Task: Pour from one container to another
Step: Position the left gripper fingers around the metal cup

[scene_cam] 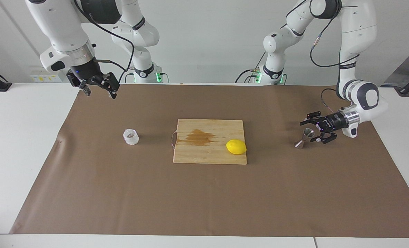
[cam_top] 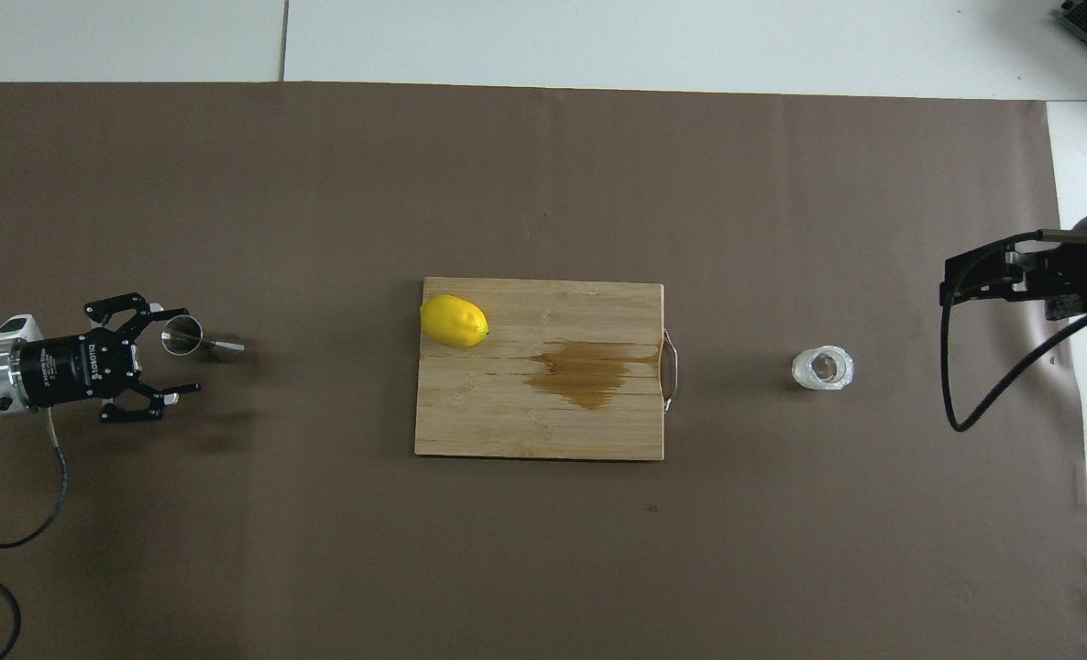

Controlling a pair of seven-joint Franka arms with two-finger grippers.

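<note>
Table: white top (scene_cam: 18,144) is filling both views, with a pale wall running across the upper edge of the facing view.
Brown sheet: paper cover (scene_cam: 204,199) is lying flat over most of the table.
Left arm: it is coming down at the right side of the facing view, wrist turned sideways and held low.
Right arm: it is waiting, raised at the upper left of the facing view.
Cutting board: wooden board (scene_cam: 225,156) is sitting at frame centre, showing a brown wet stain (scene_cam: 198,137) and a wire handle on the end toward the right arm.
Left gripper: claw (scene_cam: 310,131) is standing released, fingers spread on either side of the jigger's upper cone, not visibly touching it.
Right gripper: claw (scene_cam: 99,92) is hanging released in the air over the brown sheet's upper left corner, well apart from the glass cup.
Lemon: yellow lemon (scene_cam: 236,147) is resting on the board's corner toward the left arm.
Glass cup: whitish textured cup (scene_cam: 131,136) is standing upright on the sheet, left of the board in the facing view.
Jigger: steel jigger (scene_cam: 304,137) is standing upright on the sheet at centre right of the facing view.
</note>
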